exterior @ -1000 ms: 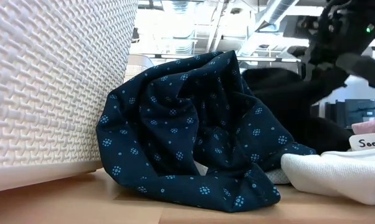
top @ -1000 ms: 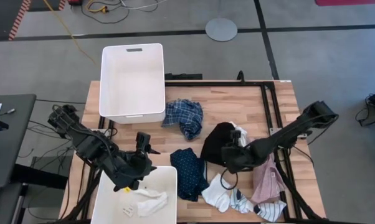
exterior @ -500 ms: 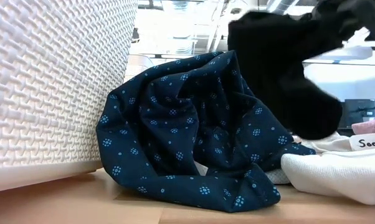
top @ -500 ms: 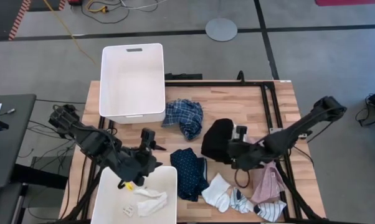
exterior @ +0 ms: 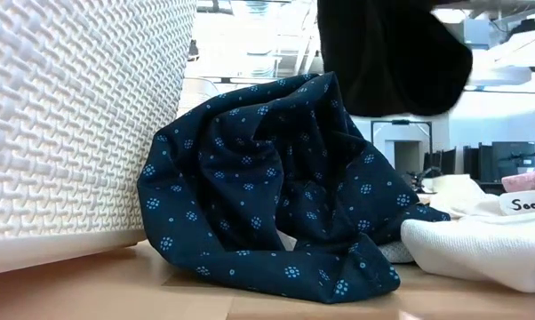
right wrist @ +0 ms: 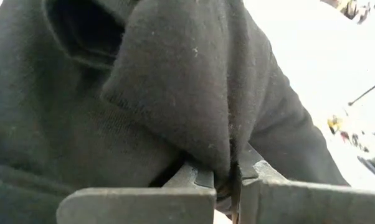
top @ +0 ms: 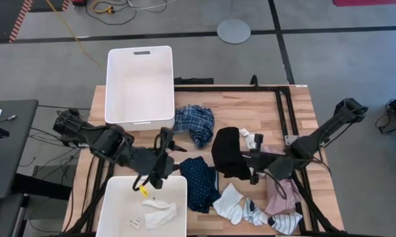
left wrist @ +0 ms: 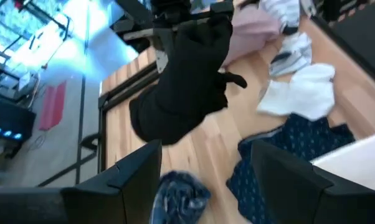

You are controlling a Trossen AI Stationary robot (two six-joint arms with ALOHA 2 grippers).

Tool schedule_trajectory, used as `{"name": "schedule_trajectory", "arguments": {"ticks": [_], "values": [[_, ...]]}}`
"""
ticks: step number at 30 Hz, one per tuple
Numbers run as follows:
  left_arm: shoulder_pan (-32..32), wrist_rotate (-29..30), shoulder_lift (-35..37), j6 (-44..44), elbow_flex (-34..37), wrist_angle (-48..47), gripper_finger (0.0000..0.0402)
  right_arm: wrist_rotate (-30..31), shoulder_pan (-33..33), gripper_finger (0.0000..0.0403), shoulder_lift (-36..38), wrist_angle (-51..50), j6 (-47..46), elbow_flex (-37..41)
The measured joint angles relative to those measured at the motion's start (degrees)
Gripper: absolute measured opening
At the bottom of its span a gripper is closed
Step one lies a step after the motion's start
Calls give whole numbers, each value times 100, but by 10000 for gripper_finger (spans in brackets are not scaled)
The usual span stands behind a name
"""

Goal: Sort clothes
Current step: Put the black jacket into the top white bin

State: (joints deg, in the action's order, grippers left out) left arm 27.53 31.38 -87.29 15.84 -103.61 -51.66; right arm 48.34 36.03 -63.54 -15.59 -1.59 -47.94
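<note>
Grey floor surrounded your wooden table (top: 250,105), with one white bin (top: 139,85) overhanging the far edge at about eleven o'clock from the table's middle and a second white bin (top: 119,210) at the near edge, around seven o'clock. Your right gripper (top: 254,160) sat just right of centre with its fingers pinched tight on the black piece (top: 228,153), and the right wrist view showed a fold of that cloth (right wrist: 175,99) caught between the two tips. From the pinch the garment lay toward nine o'clock and hung downward, so its long axis ran close to vertical; in the low view its hem (exterior: 387,62) cleared the navy dotted piece (exterior: 276,187), which sat on the wood against the near bin's wall. Your left gripper (top: 164,139) waited at about nine o'clock from the black piece, fingers spread and holding nothing, between the two bins. That made the left arm the nearer one to either bin, yet you already had the garment on the right, so I'd judge the coming carry ran from the pinch toward ten o'clock for the far bin. You still had the blue plaid shirt (top: 193,122), the pink shirt (top: 283,194) and the socks (top: 241,207) lying on the table.
</note>
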Motion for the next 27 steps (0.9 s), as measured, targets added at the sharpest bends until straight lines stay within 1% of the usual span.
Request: {"name": "schedule_trajectory", "arguments": {"ticks": [6, 8, 12, 15, 18, 20, 23, 25, 27], "values": [[-319, -360, 0, 470, 0, 548, 244, 1, 133, 6, 208, 1098, 972, -4], [-422, -545, 0, 590, 1, 666, 252, 1, 192, 4, 272, 1393, 1240, -7], [-632, -785, 2, 758, 199, 1144, 289, 0, 281, 2, 373, 1775, 1599, -9], [-789, -1096, -7, 864, 331, 1416, 322, 0, 313, 2, 383, 1995, 1734, -9], [-978, -1354, 2, 981, 560, 1953, 343, -19, 313, 1, 369, 2287, 1879, -9], [-1110, -1504, -4, 992, 658, 2180, 348, -24, 313, 1, 366, 2518, 2058, -9], [-1336, -1895, -2, 992, 852, 2696, 350, -54, 334, 1, 362, 2925, 2380, -9], [-1455, -2065, 0, 989, 957, 2952, 350, -209, 337, 1, 362, 3200, 2598, -9], [-1535, -2093, -2, 989, 1022, 3176, 350, -417, 321, 1, 364, 3361, 2705, -11]]}}
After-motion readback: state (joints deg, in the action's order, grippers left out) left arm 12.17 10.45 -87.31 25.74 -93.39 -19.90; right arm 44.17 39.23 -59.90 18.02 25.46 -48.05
